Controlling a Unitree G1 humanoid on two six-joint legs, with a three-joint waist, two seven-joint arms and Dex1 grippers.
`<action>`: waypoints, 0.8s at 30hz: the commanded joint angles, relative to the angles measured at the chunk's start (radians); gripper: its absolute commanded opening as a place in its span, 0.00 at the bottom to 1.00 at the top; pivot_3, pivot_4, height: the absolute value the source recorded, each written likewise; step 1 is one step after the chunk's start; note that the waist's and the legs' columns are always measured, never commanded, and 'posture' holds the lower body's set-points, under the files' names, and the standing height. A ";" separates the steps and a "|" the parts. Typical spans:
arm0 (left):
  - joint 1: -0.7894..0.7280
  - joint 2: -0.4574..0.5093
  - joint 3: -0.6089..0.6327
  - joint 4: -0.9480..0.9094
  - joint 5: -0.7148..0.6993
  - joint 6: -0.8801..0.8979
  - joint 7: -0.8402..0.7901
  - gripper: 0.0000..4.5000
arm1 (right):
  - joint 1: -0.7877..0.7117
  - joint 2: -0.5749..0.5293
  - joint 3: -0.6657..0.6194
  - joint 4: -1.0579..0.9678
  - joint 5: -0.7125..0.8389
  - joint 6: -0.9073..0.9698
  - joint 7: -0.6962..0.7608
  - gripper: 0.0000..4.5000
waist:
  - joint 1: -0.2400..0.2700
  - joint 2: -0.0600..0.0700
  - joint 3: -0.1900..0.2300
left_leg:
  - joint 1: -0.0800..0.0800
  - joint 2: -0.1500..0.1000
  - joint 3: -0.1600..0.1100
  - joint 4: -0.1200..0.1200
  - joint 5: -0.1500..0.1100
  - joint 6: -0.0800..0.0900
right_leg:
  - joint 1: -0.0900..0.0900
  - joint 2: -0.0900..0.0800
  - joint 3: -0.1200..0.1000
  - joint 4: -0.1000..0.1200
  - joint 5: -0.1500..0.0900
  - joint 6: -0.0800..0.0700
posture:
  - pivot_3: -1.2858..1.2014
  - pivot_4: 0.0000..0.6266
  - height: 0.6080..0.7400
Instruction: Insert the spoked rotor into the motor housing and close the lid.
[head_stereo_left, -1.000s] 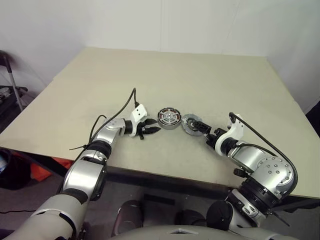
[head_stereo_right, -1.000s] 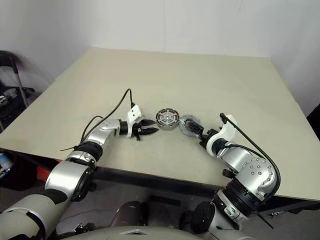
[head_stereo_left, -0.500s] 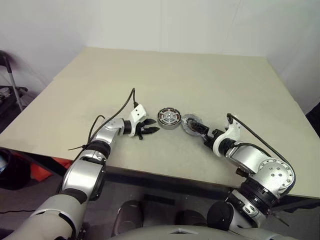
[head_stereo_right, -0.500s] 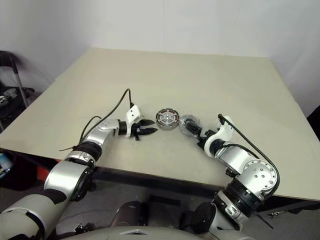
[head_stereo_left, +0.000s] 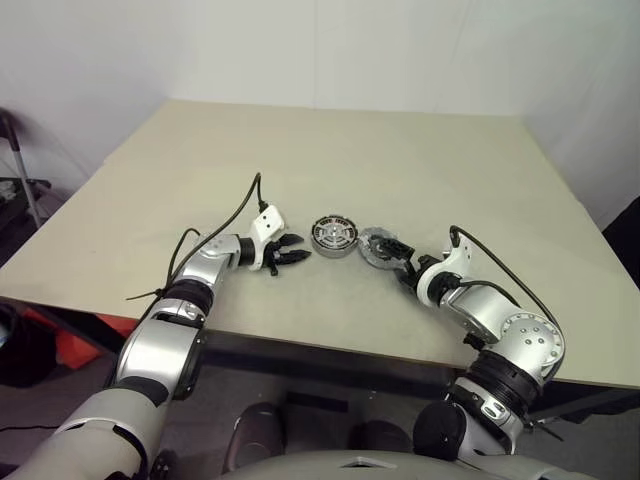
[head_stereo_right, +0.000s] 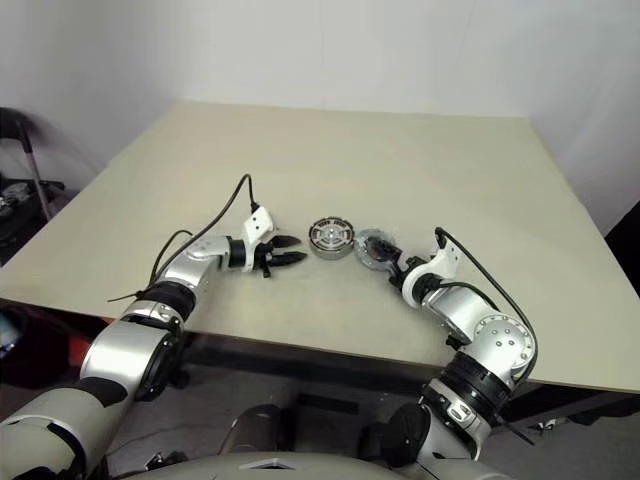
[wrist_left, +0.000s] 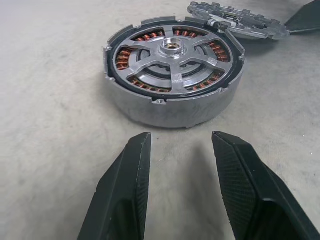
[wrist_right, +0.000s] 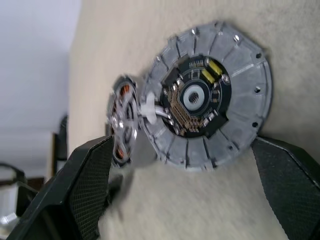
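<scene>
The motor housing (wrist_left: 172, 80) is seen standing on the beige table (head_stereo_left: 400, 170), some way back from its front edge, with the spoked rotor (wrist_left: 172, 57) already seated inside, copper windings showing between the spokes. The lid (wrist_right: 210, 97) is seen just beside it, one edge leaning on the housing's rim. The right gripper (wrist_right: 185, 185) is spread wide around the lid, a finger on either side, not pressing it. The left gripper (wrist_left: 180, 165) is held partly open and empty, just short of the housing
</scene>
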 joint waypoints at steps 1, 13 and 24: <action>-0.011 0.010 0.012 -0.036 -0.008 -0.007 0.003 0.45 | -0.016 0.113 0.055 0.082 0.031 -0.098 0.009 0.99 | -0.004 0.000 0.000 | 0.000 0.000 0.000 0.000 0.000 -0.001 | 0.000 0.000 0.000 0.000 0.000 0.000 | 0.52 0.00 1.00; 0.006 -0.003 0.011 -0.053 -0.009 -0.004 0.018 0.45 | -0.124 -0.027 0.242 0.166 0.041 -0.319 0.215 0.99 | -0.012 0.000 0.000 | -0.009 0.001 -0.003 0.000 -0.002 0.004 | -0.008 -0.001 -0.008 0.002 0.007 -0.013 | 0.52 0.00 1.00; 0.007 0.004 0.022 -0.049 -0.012 -0.005 0.033 0.45 | -0.204 -0.043 0.488 0.182 -0.046 -0.400 0.360 0.99 | -0.012 0.000 0.000 | -0.022 0.001 -0.004 0.005 -0.007 0.012 | -0.017 -0.002 -0.012 0.003 0.009 -0.011 | 0.52 0.00 1.00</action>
